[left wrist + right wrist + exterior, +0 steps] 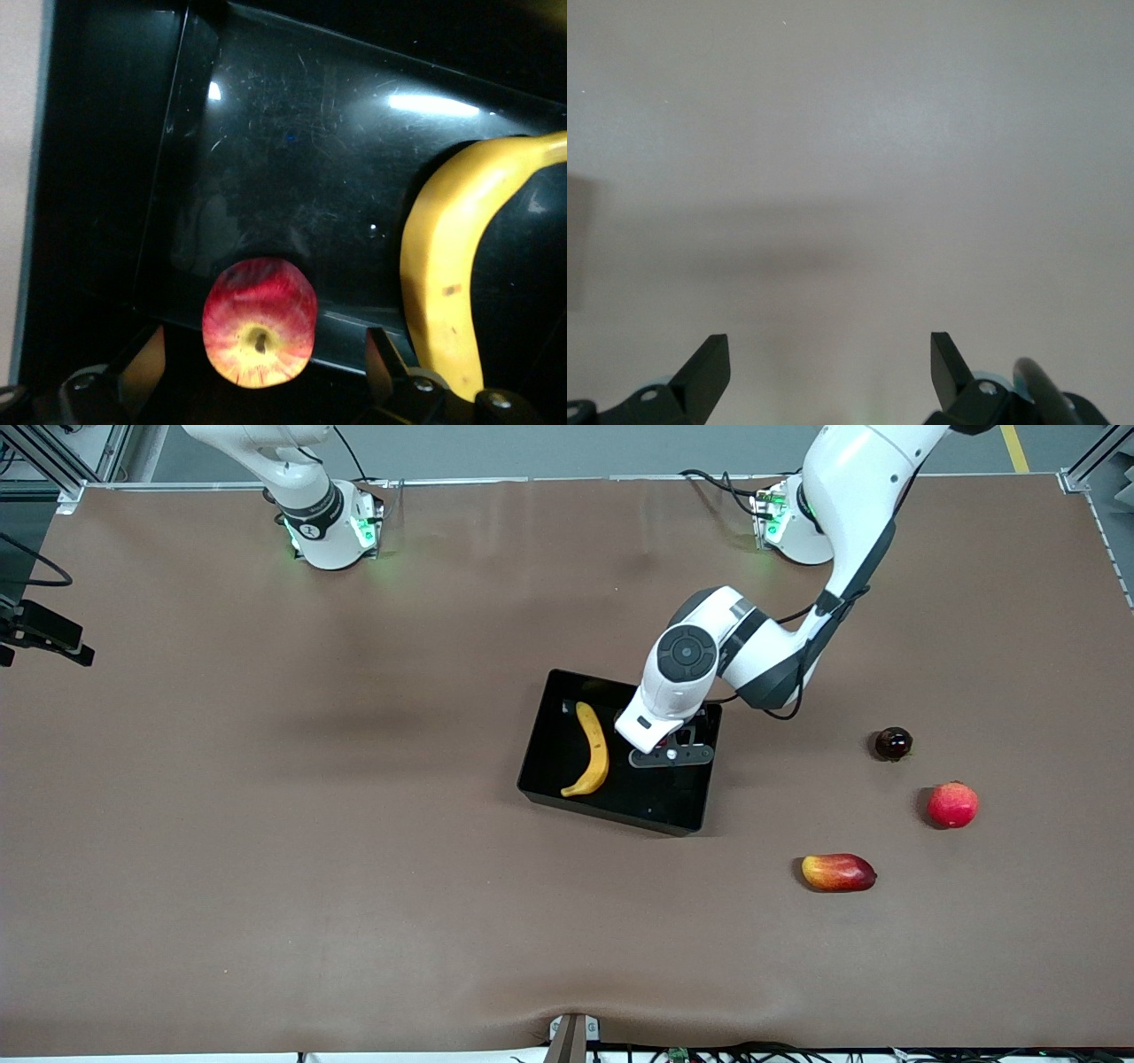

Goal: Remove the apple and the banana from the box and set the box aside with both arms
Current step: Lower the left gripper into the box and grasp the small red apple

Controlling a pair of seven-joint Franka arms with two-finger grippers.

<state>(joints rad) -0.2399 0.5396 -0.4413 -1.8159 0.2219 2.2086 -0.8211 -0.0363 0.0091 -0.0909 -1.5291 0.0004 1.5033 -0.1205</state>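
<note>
The black box (pixel 620 808) sits mid-table. The yellow banana (pixel 595 748) lies in it on the side toward the right arm's end. My left gripper (pixel 671 755) is above the box beside the banana. In the left wrist view the small red apple (pixel 260 321) with yellowish streaks rests on the box floor (pixel 292 150), seen between my left gripper's (pixel 263 354) open fingers, with a gap on each side; the banana (pixel 434 274) lies next to it. In the front view the hand hides the apple. My right gripper (pixel 830 354) is open and empty over bare table, at the left edge of the front view.
Toward the left arm's end of the table lie a dark round fruit (pixel 893 743), a larger plain red round fruit (pixel 952 804) and an oblong red-yellow mango (pixel 838 872), the mango nearest the front camera. The brown tabletop (pixel 266 824) spreads wide around the box.
</note>
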